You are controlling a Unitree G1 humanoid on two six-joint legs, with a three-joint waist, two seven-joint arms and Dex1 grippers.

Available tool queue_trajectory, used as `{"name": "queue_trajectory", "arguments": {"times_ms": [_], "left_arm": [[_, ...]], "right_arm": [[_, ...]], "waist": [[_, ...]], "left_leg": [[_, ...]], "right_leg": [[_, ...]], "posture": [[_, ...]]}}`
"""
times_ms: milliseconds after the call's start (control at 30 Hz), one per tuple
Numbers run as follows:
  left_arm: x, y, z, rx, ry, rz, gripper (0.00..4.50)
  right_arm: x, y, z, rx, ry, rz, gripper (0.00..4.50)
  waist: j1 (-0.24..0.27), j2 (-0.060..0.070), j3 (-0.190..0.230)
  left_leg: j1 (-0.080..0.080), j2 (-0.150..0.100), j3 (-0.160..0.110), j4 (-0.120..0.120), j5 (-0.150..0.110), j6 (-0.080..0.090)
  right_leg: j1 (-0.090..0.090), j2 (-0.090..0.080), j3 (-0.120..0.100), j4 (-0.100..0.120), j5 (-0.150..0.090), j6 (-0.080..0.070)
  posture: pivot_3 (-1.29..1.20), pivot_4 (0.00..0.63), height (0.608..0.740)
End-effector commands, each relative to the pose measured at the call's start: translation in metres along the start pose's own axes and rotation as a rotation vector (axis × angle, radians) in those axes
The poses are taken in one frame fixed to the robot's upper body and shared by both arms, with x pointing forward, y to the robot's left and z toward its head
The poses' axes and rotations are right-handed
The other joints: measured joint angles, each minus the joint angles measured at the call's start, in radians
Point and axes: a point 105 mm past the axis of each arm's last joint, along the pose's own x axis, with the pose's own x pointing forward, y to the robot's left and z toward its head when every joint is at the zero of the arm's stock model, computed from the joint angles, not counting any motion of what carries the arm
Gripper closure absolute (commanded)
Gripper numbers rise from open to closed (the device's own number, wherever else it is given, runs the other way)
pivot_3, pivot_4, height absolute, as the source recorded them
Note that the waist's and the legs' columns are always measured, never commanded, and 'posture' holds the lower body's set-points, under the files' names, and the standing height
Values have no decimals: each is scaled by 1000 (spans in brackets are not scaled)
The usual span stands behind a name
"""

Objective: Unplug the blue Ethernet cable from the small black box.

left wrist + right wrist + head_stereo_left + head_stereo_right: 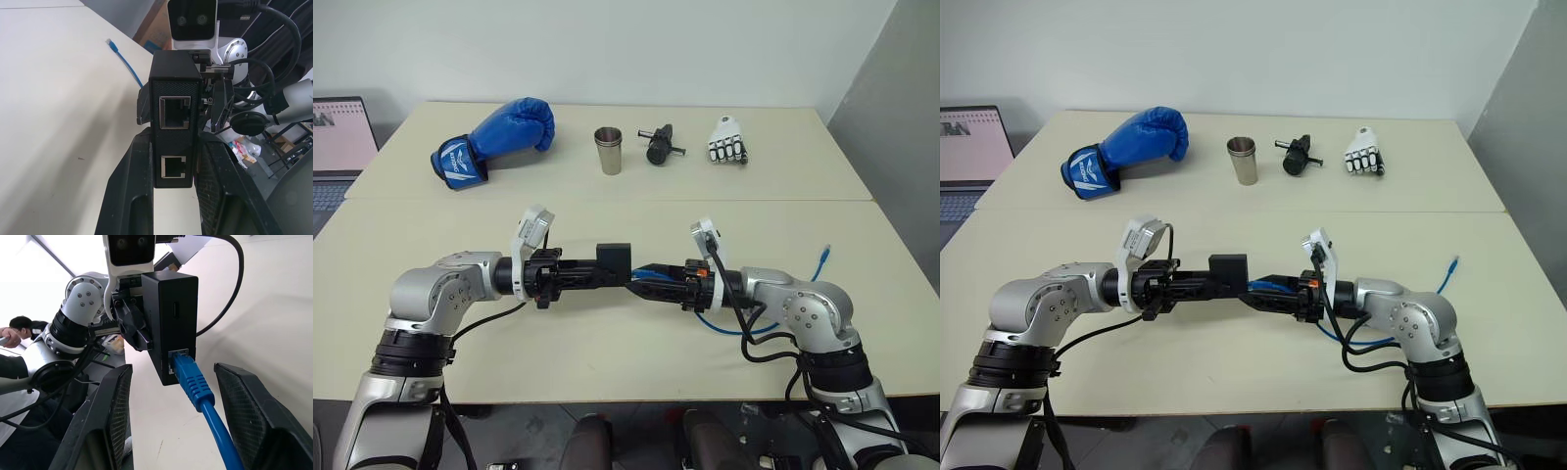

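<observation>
My left gripper (610,278) is shut on the small black box (613,257), holding it above the table. In the left wrist view, the box (175,117) sits between the fingers and shows two empty ports. The blue Ethernet cable (195,382) is plugged into a port on the box's other side (173,318). My right gripper (172,371) is open, one finger on each side of the blue plug, neither touching it. The cable runs back under my right arm (759,328) to a free end (824,253) lying on the table.
Along the far side of the table (607,362) lie a blue boxing glove (494,140), a steel cup (609,150), a black cylindrical gadget (660,144) and a white robot hand (728,140). A laptop (337,147) stands at the far left. A person (19,325) shows in the right wrist view.
</observation>
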Motion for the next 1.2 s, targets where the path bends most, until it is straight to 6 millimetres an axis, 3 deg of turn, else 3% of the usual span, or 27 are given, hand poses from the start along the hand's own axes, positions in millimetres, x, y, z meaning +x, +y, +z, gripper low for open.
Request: {"name": "queue_trajectory", "arguments": {"times_ms": [33,1133,1200], "left_arm": [[-1,-5,7,40,-10,-13,3723],[0,-4,8,37,-12,-13,3723],[0,-4,8,36,-13,-14,3723]], "right_arm": [[-2,3,15,-44,-47,11,1685],[-4,1,11,-56,-19,0,1685],[-4,1,11,-57,-17,0,2071]], "waist": [[0,0,0],[0,0,0],[0,0,0]], "left_leg": [[0,0,0,0,0,0],[0,0,0,0,0,0],[0,0,0,0,0,0]], "right_leg": [[0,0,0,0,0,0],[0,0,0,0,0,0],[0,0,0,0,0,0]], "posture": [[0,150,740],[0,150,740],[0,150,740]]}}
